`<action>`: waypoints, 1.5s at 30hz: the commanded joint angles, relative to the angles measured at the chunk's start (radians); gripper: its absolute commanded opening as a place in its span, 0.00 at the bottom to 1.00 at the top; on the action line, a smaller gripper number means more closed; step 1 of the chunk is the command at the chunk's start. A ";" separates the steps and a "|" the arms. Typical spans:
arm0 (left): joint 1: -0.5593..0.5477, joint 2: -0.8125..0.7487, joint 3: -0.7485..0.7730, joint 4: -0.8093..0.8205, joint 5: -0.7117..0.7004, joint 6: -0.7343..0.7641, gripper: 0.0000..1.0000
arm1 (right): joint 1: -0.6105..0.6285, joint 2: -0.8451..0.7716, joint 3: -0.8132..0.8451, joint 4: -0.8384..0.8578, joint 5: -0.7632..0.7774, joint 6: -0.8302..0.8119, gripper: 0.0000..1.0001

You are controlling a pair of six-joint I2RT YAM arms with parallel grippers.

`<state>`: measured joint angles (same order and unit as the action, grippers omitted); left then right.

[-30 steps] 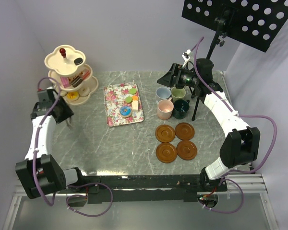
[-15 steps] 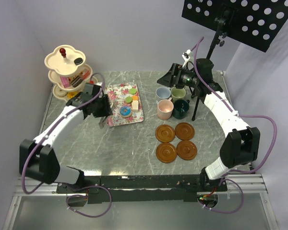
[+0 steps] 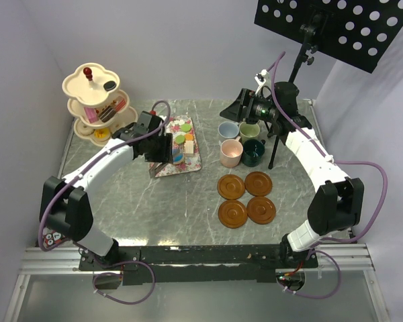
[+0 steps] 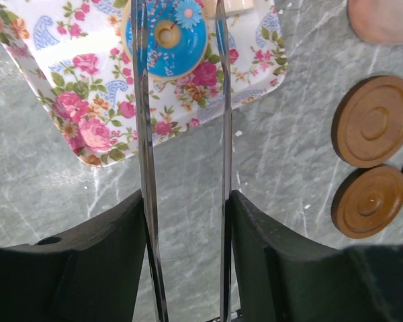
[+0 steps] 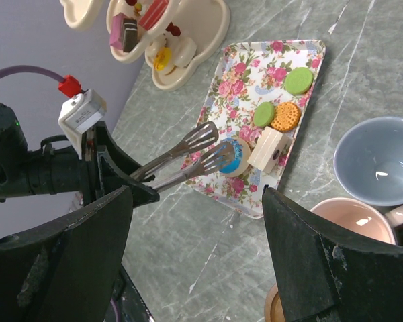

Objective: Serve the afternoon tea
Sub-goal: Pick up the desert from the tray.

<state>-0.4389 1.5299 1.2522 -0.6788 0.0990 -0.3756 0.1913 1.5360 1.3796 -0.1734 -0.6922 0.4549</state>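
The left pincer (image 4: pixel 186 225) is clenched on the metal tongs (image 4: pixel 145 134), whose blades reach out ahead of it and straddle the blue doughnut (image 4: pixel 166 33) on the floral tray (image 4: pixel 87 127). The blades look slick, so a weak squeeze could let the cake slip free, and a low one could drag the tray across the counter (image 4: pixel 282 168). The cream stand (image 3: pixel 97 100) sits well behind that pincer. The right pincer (image 5: pixel 195 235) hangs released and empty, with the mugs (image 5: pixel 379 161) near it. The left wrist view cuts off the blade tips, so whether they touch the doughnut is unclear.
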 commanded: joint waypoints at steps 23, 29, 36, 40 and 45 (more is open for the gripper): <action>-0.043 0.068 0.089 -0.084 -0.093 0.020 0.59 | -0.010 -0.027 0.006 0.028 0.003 -0.010 0.84; -0.043 0.078 0.095 -0.096 -0.096 0.015 0.59 | -0.010 -0.030 0.006 0.025 0.005 -0.012 0.84; -0.043 0.090 0.119 -0.123 -0.084 0.018 0.60 | -0.010 -0.030 0.006 0.031 -0.001 -0.005 0.84; -0.043 0.101 0.133 -0.149 -0.070 0.030 0.59 | -0.012 -0.030 0.004 0.034 -0.003 -0.002 0.84; -0.043 0.119 0.162 -0.186 -0.059 0.040 0.61 | -0.010 -0.034 0.001 0.034 -0.001 -0.002 0.84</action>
<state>-0.4759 1.6394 1.3567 -0.8288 0.0261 -0.3527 0.1909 1.5360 1.3796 -0.1730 -0.6926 0.4557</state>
